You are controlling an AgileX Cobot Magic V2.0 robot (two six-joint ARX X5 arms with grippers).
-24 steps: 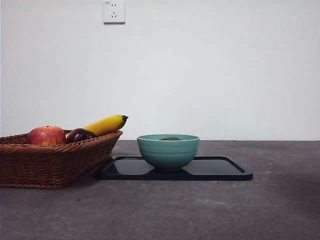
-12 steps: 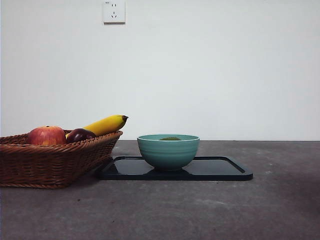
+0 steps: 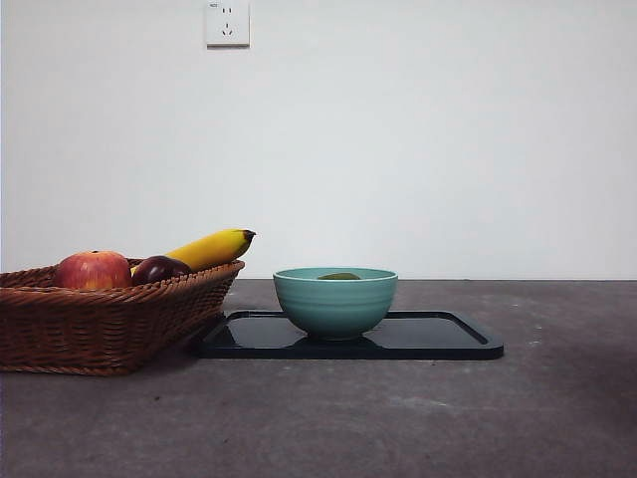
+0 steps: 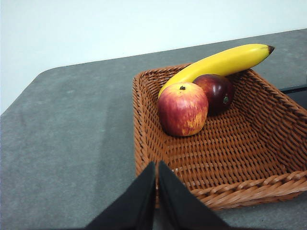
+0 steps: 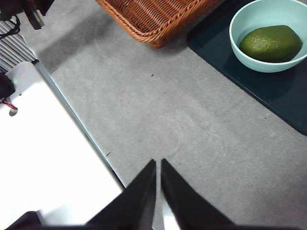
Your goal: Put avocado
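The olive-green avocado (image 5: 271, 43) lies inside the teal bowl (image 5: 242, 21). In the front view only its top (image 3: 339, 276) shows above the rim of the bowl (image 3: 335, 302), which stands on a dark tray (image 3: 438, 337). My right gripper (image 5: 158, 165) is shut and empty, high over the bare table near its front edge, well away from the bowl. My left gripper (image 4: 157, 167) is shut and empty, just outside the near rim of the wicker basket (image 4: 240, 153). Neither arm shows in the front view.
The wicker basket (image 3: 100, 319) at the left holds a red apple (image 3: 93, 270), a dark plum (image 3: 159, 268) and a banana (image 3: 212, 248). The dark tray (image 5: 268, 91) lies right of the basket. A white surface (image 5: 43, 158) borders the table's front edge.
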